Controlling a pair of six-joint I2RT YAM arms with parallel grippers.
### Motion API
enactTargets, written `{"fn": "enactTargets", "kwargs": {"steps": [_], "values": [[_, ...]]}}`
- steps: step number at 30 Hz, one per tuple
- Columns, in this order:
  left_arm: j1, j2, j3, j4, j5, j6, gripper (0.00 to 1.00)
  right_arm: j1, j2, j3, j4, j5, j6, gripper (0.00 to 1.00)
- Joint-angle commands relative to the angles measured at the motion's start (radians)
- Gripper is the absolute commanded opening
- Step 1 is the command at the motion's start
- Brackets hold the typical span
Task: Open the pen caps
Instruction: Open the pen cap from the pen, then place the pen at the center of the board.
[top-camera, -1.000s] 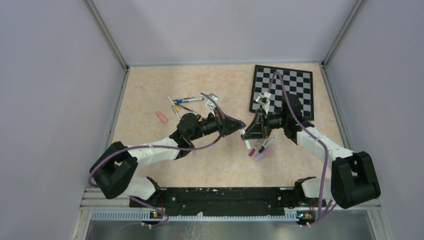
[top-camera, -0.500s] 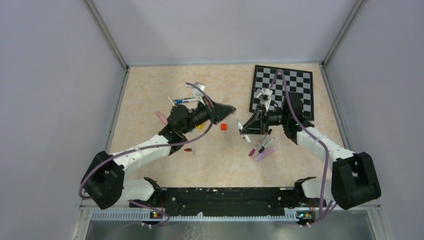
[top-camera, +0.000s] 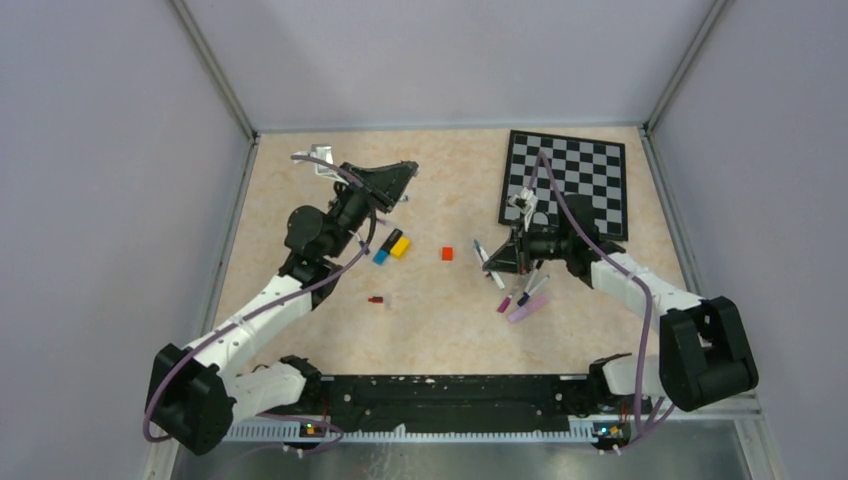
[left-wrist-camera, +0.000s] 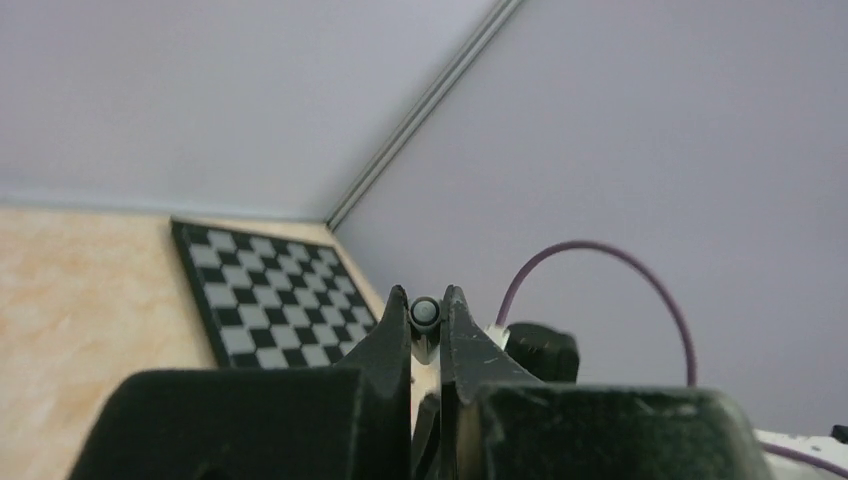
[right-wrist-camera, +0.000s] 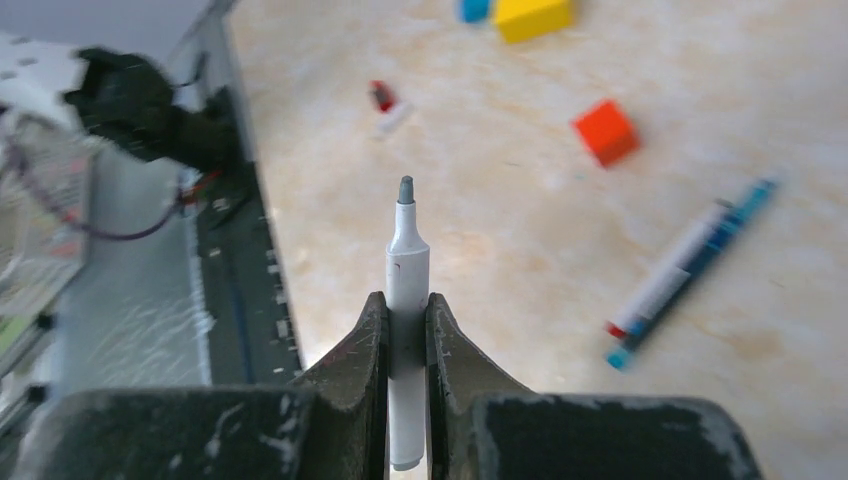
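Nearest the arm bases, one small red cap (top-camera: 375, 299) lies loose on the table (top-camera: 450, 330). A pale scrap (right-wrist-camera: 393, 118) sits just beside it, and I cannot identify it. A little farther, right of centre, a cluster of pens (top-camera: 520, 294) lies just beside my right gripper (right-wrist-camera: 406, 300). I count three thin ones plus one fatter pink-purple marker (top-camera: 527, 308), all too small to tell whether they are capped. The right gripper is clamped on a white pen (right-wrist-camera: 407, 262) whose grey tip is bare, so that one is opened. One blue-ended pen (right-wrist-camera: 690, 270) lies near it; I cannot tell whether its cap is on.

Beyond, mid-table, sit one red cube (top-camera: 447, 254), one yellow block (top-camera: 399, 246) and one blue block (top-camera: 381, 256). Farther still, my left gripper (left-wrist-camera: 425, 298) hangs high above the table, squeezed on a small grey cap (left-wrist-camera: 425, 314), well apart from the white pen. At the back right lies one checkerboard (top-camera: 565, 185).

I judge one pen opened for certain, perhaps two going by the loose red cap, with the cluster left to do.
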Motion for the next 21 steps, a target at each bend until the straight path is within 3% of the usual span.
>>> {"fn": "enactTargets", "kwargs": {"steps": [1,10,15,21], "values": [[0.033,-0.069,-0.087,-0.237,0.139,-0.042,0.0,-0.047,-0.036,0.011,-0.03,0.37,-0.095,0.0],[0.043,-0.067,-0.299,-0.57,0.298,-0.045,0.0,-0.049,0.139,0.097,-0.041,0.494,-0.076,0.0],[0.043,-0.042,-0.305,-0.698,0.3,0.027,0.0,-0.05,0.305,0.23,-0.163,0.498,-0.09,0.0],[0.043,-0.001,-0.274,-0.849,0.255,0.107,0.0,-0.048,0.402,0.29,-0.184,0.498,-0.082,0.03]]}}
